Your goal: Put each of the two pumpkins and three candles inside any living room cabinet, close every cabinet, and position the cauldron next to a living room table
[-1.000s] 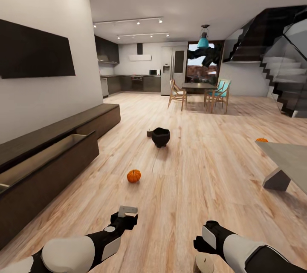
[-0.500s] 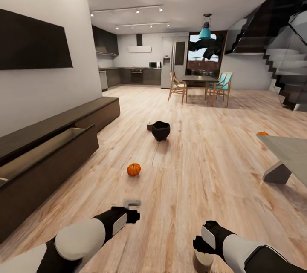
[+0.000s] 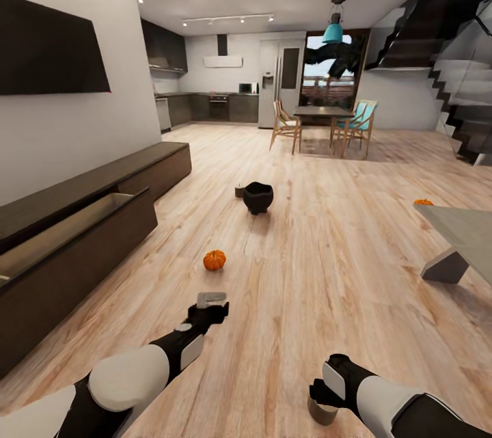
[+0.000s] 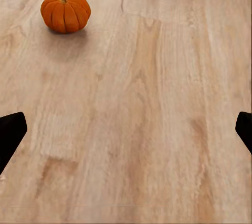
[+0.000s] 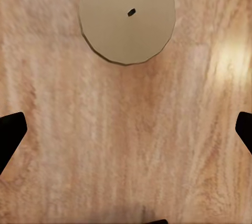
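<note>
An orange pumpkin (image 3: 214, 259) (image 4: 65, 11) lies on the wood floor, a short way ahead of my left gripper (image 3: 210, 300) (image 4: 126, 135), which is open with only floor between its fingers. My right gripper (image 3: 318, 393) (image 5: 126, 132) is open and hovers over a candle (image 3: 320, 412) (image 5: 127, 17) standing on the floor. The black cauldron (image 3: 258, 197) sits mid-room with another candle (image 3: 239, 191) beside it. A second pumpkin (image 3: 423, 202) peeks out behind the grey table (image 3: 467, 236). The dark cabinet (image 3: 82, 247) runs along the left wall, its near drawer pulled open.
A black TV (image 3: 48, 52) hangs above the cabinet. Dining table and chairs (image 3: 328, 125) stand far back before the kitchen. A staircase (image 3: 451, 62) rises at the right. Open plank floor lies between the cabinet and the table.
My left arm has reached forward towards the pumpkin. The head view has shifted a little, and the right arm keeps its place over the candle.
</note>
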Motion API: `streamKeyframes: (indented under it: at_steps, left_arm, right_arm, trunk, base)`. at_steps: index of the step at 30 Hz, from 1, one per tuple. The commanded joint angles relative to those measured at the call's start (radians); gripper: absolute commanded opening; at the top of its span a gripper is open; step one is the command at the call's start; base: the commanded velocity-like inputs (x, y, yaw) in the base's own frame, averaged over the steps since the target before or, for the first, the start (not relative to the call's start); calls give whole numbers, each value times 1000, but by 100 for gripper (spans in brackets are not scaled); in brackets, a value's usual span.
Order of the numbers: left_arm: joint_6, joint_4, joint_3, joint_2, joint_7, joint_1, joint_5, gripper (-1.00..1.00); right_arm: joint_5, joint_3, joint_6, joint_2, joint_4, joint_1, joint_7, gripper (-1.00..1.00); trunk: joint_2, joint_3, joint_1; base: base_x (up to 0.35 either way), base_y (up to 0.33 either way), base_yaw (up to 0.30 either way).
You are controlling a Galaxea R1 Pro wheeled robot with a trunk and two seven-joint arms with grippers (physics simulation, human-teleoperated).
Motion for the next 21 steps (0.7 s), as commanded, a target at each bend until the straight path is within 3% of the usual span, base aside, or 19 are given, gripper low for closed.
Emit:
streamKeyframes:
  at_steps: [1,4,7,13,21]
  left_arm:
    - [-65,-2,-9,0,-1,0,9,100]
    - [-140,-3,-9,0,1,0,8,100]
    - [-168,-7,-9,0,16,0,6,100]
    - [-182,-13,-14,0,83,0,-45,100]
    - [-182,-15,-15,0,95,0,-65,100]
  right_arm:
    - [-10,9,3,0,0,-1,-4,100]
    - [-9,9,3,1,0,-1,-5,100]
    - [-3,9,3,1,0,-1,-6,100]
    - [2,9,2,1,0,-1,-6,100]
    - [3,9,0,1,0,-1,-6,100]
  trunk:
    - [0,-1,0]
    - [0,-1,0]
    - [0,-1,0]
    - [0,-1,0]
    - [0,-1,0]
  base:
    - [0,0,0]
    - [0,0,0]
    - [5,0,0]
    - [252,0,0]
    - [338,6,0]
